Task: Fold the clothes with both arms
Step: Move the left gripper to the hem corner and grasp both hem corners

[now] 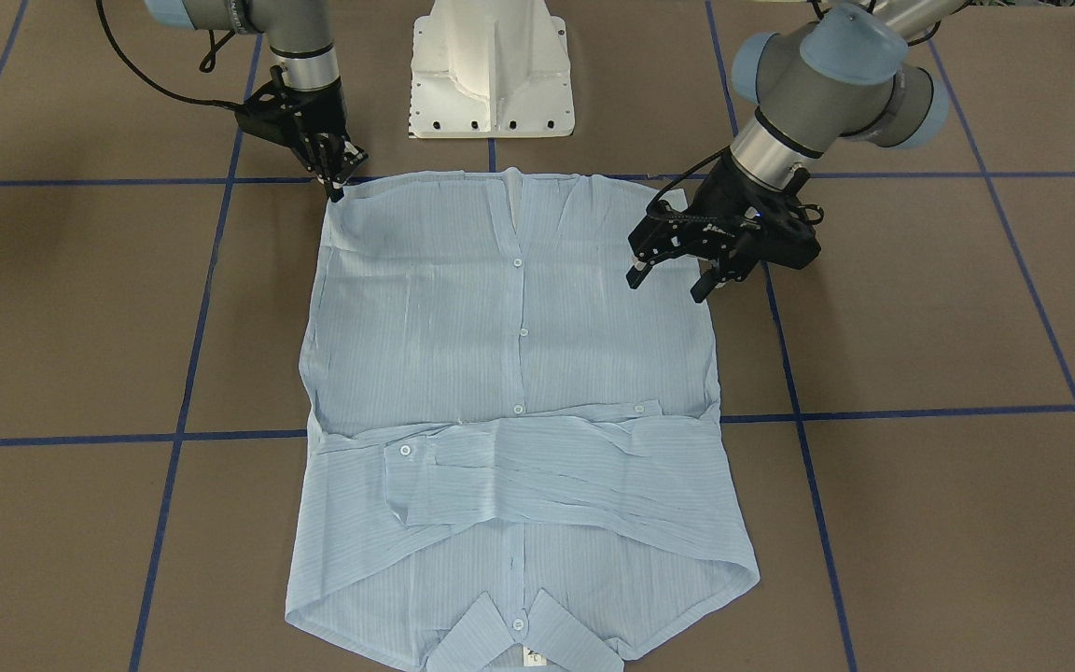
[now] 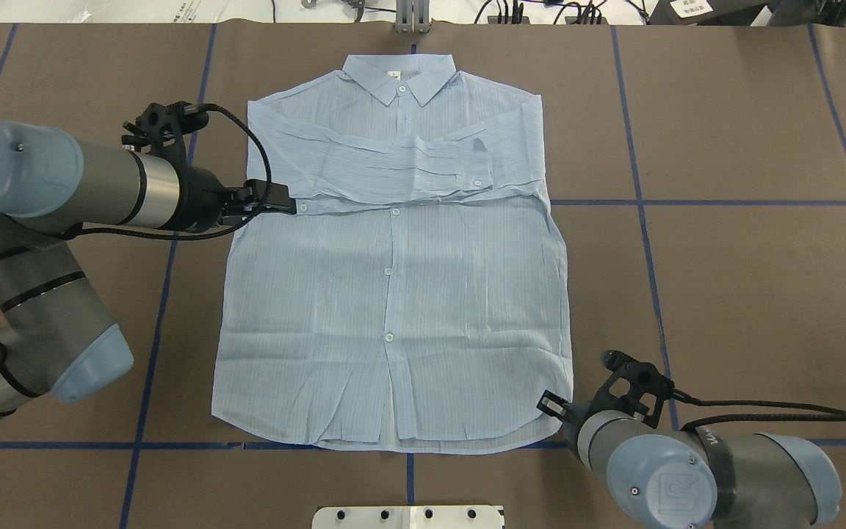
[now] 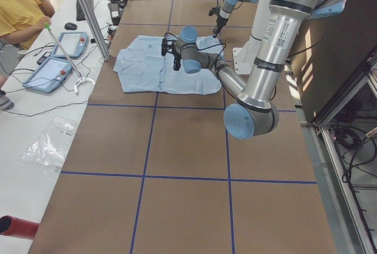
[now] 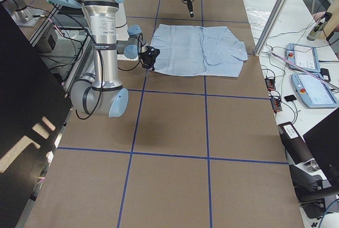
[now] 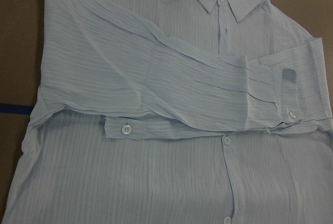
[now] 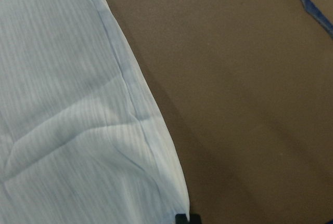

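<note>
The light-blue striped shirt (image 1: 509,373) lies flat and buttoned on the brown table, collar away from the robot, with both sleeves folded across the chest (image 2: 408,165). My left gripper (image 1: 670,283) hovers open above the shirt's left edge, near the sleeve cuff (image 2: 298,207), with nothing between its fingers. The left wrist view looks down on the folded sleeves (image 5: 171,94). My right gripper (image 1: 336,189) is at the near right hem corner (image 2: 559,408). Its fingers are together at the cloth's corner, and a fingertip (image 6: 186,218) touches that corner in the right wrist view.
The white pedestal base (image 1: 491,70) stands just behind the hem. Blue tape lines (image 2: 724,202) cross the brown table. In the exterior left view a person in yellow (image 3: 20,12) sits by a side table with tablets (image 3: 50,72) beyond the collar end.
</note>
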Robot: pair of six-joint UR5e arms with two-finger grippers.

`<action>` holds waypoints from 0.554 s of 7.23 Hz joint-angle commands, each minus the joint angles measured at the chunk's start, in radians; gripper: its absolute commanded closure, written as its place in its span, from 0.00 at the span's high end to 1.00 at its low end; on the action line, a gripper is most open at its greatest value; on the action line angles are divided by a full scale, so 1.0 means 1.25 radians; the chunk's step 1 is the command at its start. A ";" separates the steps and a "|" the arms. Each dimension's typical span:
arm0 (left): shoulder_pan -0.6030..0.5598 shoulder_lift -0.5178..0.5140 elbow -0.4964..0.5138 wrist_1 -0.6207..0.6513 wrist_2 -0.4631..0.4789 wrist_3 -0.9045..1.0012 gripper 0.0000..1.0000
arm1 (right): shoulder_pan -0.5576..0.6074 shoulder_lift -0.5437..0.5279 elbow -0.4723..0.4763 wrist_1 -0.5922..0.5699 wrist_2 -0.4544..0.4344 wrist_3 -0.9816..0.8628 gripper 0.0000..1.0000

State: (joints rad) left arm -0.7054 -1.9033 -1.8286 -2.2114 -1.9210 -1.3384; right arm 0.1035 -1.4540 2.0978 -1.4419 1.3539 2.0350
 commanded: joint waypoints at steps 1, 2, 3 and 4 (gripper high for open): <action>0.000 0.105 -0.083 -0.001 0.009 -0.002 1.00 | -0.001 -0.026 0.032 0.001 0.009 0.010 0.00; 0.013 0.140 -0.105 -0.001 0.043 -0.008 1.00 | -0.001 -0.045 0.051 0.002 0.015 0.018 0.00; 0.019 0.144 -0.109 0.002 0.042 -0.017 1.00 | -0.002 -0.078 0.062 0.027 0.018 0.024 0.00; 0.043 0.168 -0.116 0.002 0.042 -0.048 1.00 | -0.003 -0.079 0.063 0.037 0.020 0.024 0.00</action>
State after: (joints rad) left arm -0.6781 -1.7250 -1.9603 -2.2099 -1.8728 -1.3648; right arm 0.1013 -1.5363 2.1682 -1.4149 1.3747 2.0610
